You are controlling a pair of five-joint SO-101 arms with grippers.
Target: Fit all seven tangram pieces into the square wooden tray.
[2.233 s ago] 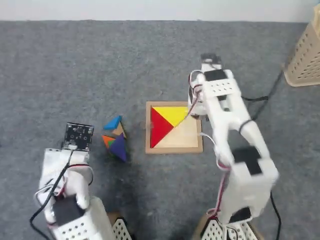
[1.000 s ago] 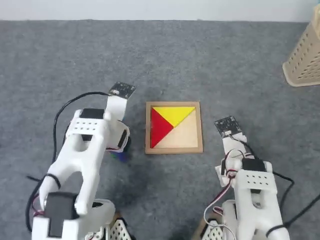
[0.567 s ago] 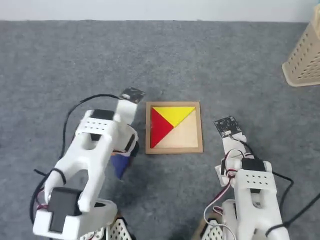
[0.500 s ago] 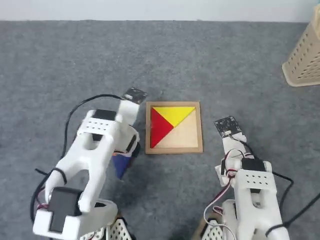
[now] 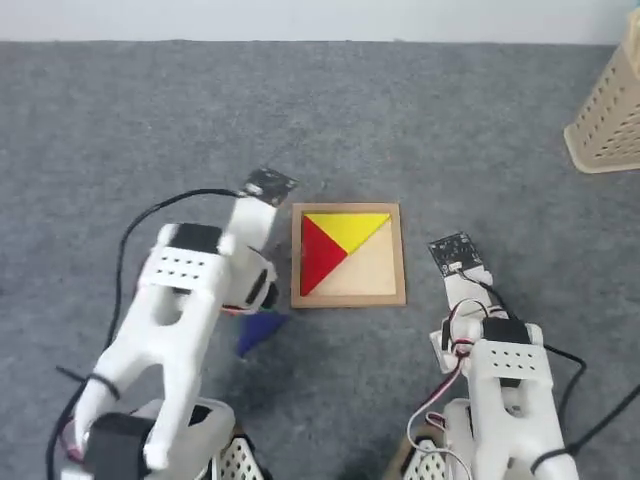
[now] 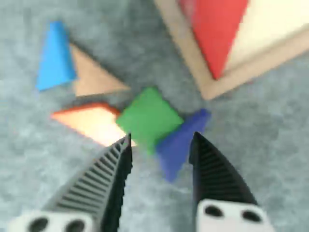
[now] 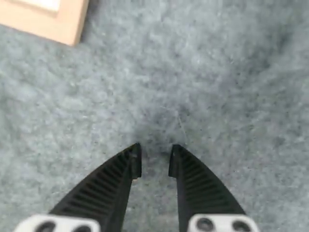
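Now roles swapped: right gripper [image 7: 154, 152], over tray two seconds back, pulled to near right, hovers over grey carpet [image 5: 450, 130], claw slightly parted, empty. Left gripper [image 6: 161, 140] come forward over loose pile just left of square wooden tray [image 5: 348, 298]; claw open, straddling dark blue triangle [image 6: 178, 142] touching green square [image 6: 148, 118], nothing gripped yet. Red triangle [image 5: 318, 255] and yellow triangle [image 5: 350, 228] already seated in tray. Judgement: third piece pick starting; five pieces left outside.
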